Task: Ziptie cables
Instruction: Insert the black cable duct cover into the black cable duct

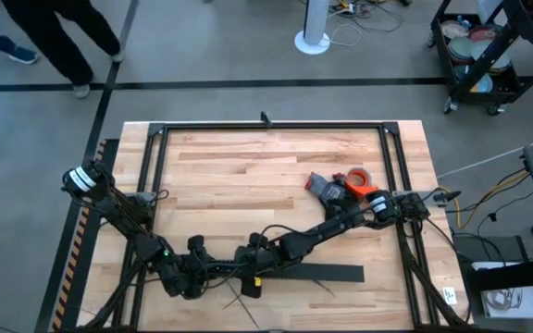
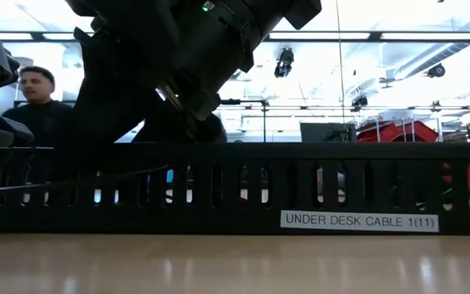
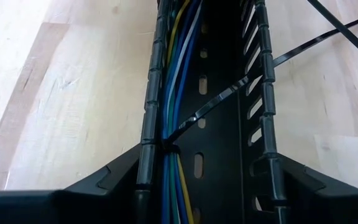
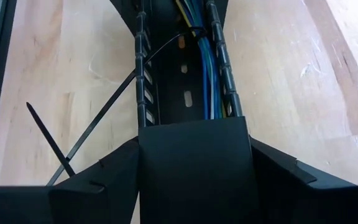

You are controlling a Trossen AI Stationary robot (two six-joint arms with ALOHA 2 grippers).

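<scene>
A long black comb-walled duct point(image 1: 313, 273) lies near the table's front edge, labelled "UNDER DESK CABLE" in the low view point(image 2: 357, 220). Inside it run the cables point(image 3: 178, 93), a bundle of blue, yellow and white wires. A dark ziptie point(image 3: 169, 149) is looped around the bundle, and its tail point(image 3: 247, 78) sticks out over one wall. My left gripper point(image 3: 205, 163) straddles the duct's left end point(image 1: 200, 266). My right gripper point(image 4: 194, 146) straddles the duct a little further right point(image 1: 253, 262). Each is shut on the duct. My left gripper has the duct between its two fingers, one finger against the outside of each comb wall point(image 3: 146, 155). The fingers point(image 3: 114, 177) lie across the duct, near its left end. The duct rests on the table. My right gripper has the duct between its two fingers, one on each side wall point(image 4: 143, 134), at the point where the duct's flat covered stretch point(image 4: 194, 168) ends. The fingers point(image 4: 101, 177) lie across the duct, which stays on the table.
A loose ziptie point(image 4: 45, 134) lies on the wood beside the duct, crossing the looped ziptie's tail. An orange tape roll point(image 1: 357, 176) and a grey-red object point(image 1: 327, 188) sit at the right. A black frame point(image 1: 266, 127) borders the table. A person point(image 1: 72, 42) walks beyond the far left corner.
</scene>
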